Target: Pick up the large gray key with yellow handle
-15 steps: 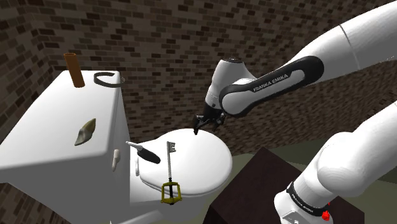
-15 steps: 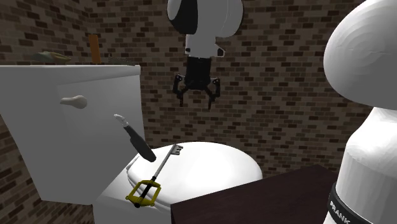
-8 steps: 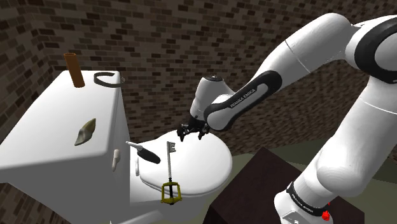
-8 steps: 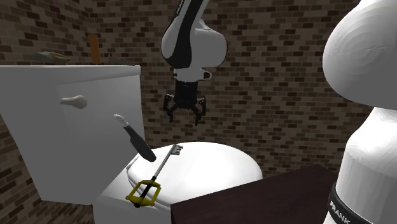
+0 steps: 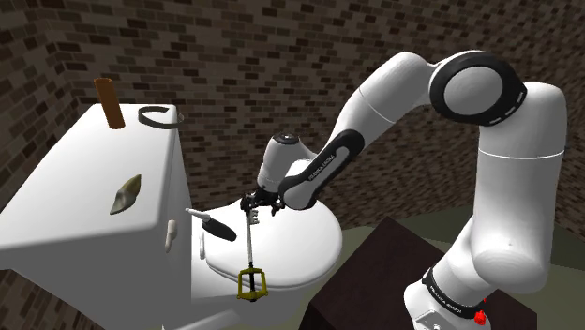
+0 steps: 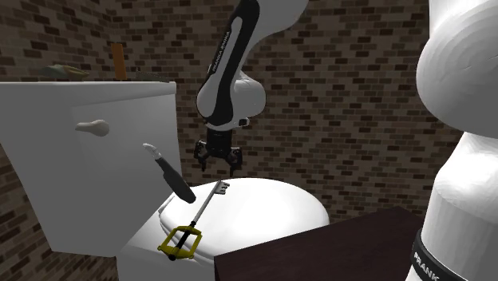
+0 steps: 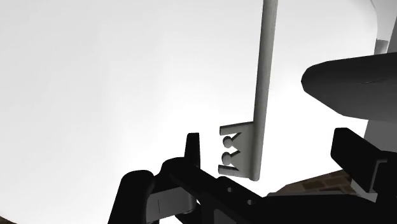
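A large key lies flat on the white toilet lid, with a grey shaft and a yellow-framed handle at the lid's front edge. In the second exterior view the key runs from its teeth near the tank to the handle. My gripper hangs open just above the toothed end. In the wrist view the key's teeth sit between my spread fingers, nearer that one, and touch neither; the gripper holds nothing.
A black-handled tool leans from the tank onto the lid, close beside the key's teeth. On the white tank stand a brown cylinder, a black ring and a shell-like piece. Brick walls stand behind.
The arm has swung toward the shoulder view's left and come down, bringing the open gripper from beyond the lid's far edge to just over the key's toothed end. The key has not moved.
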